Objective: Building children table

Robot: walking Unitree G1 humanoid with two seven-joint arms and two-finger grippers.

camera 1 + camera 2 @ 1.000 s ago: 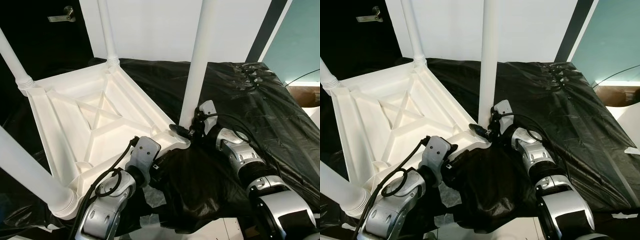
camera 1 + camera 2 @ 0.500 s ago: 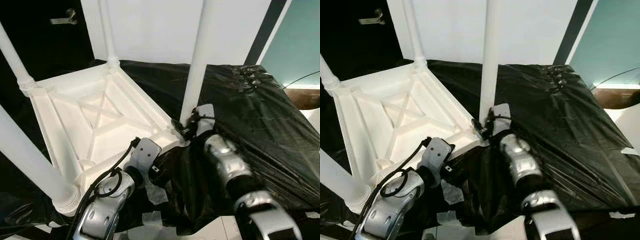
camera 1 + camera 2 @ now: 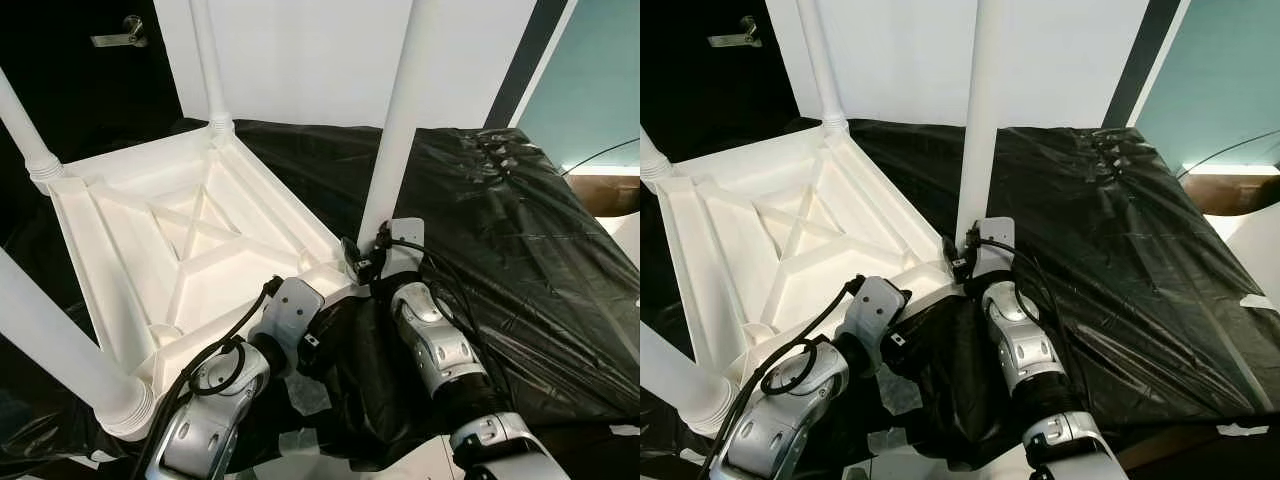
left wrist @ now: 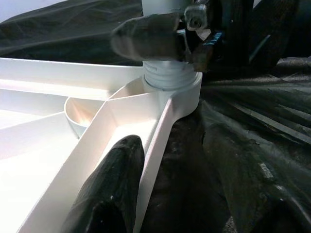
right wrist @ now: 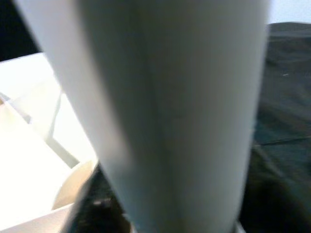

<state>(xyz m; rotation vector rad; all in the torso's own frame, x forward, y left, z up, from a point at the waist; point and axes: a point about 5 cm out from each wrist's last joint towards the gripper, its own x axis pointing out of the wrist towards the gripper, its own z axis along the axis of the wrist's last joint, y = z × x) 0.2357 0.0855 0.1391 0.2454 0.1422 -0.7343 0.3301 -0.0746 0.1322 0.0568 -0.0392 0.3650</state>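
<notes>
The right pincer (image 3: pixel 362 262) closes around the base of a white leg (image 3: pixel 398 120) at the centre of the head view, black fingers hugging the post just above its threaded collar. In the right wrist view that leg (image 5: pixel 170 111) stands close and blurred. The left pincer (image 3: pixel 318 335) sits at lower centre, fingers spread to either side of the near rim of the white table (image 3: pixel 190 240); in its wrist view one black finger (image 4: pixel 109 189) lies inside the rim while the other lies outside, over black sheeting, so it is open across the edge rather than clamped shut.

The table lies upside down across the left half of the frame, its ribbed underside and crossed braces facing up. Three more legs rise from its other corners: one at upper left (image 3: pixel 22 120), one at top centre-left (image 3: pixel 208 60), one at lower left (image 3: pixel 55 345). The gripped leg stands upright in the corner socket (image 4: pixel 170 80) nearest the robot's right arm.

Crinkled black plastic (image 3: pixel 520 230) covers the surface beneath and spreads to the right. A dark door with a metal handle (image 3: pixel 118 35) shows at upper left, beside a white wall (image 3: pixel 300 50).
</notes>
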